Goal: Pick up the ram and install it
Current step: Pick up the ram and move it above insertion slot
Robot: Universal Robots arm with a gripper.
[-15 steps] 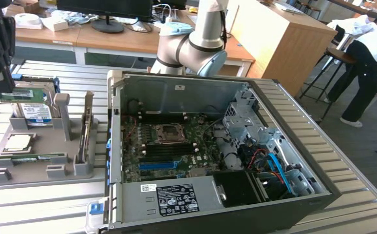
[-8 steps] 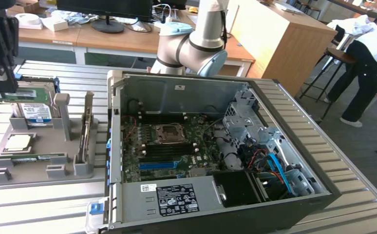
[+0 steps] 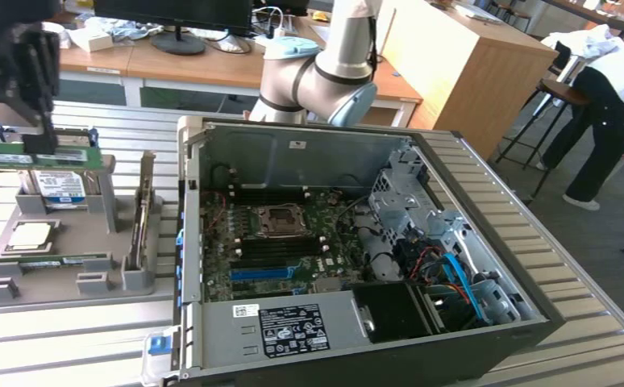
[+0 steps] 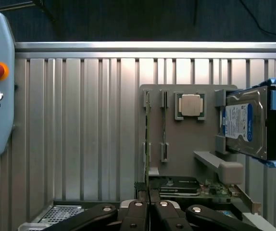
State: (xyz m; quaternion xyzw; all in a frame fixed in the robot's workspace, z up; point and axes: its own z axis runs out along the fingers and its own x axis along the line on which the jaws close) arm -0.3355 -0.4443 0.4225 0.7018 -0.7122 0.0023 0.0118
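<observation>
Computer case [image 3: 290, 153], open, centre of exterior frame. Grey holder tray [image 3: 54, 286], left, beside it. Gripper [image 3: 35, 143], upper left, jaws pinched narrow on ram [image 3: 76, 159], green stick held level above tray, clear of case.

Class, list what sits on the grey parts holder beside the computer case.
The grey holder carries an upright hard drive, a processor chip and a flat green circuit board. The ram in the gripper covers the drive's top.
</observation>
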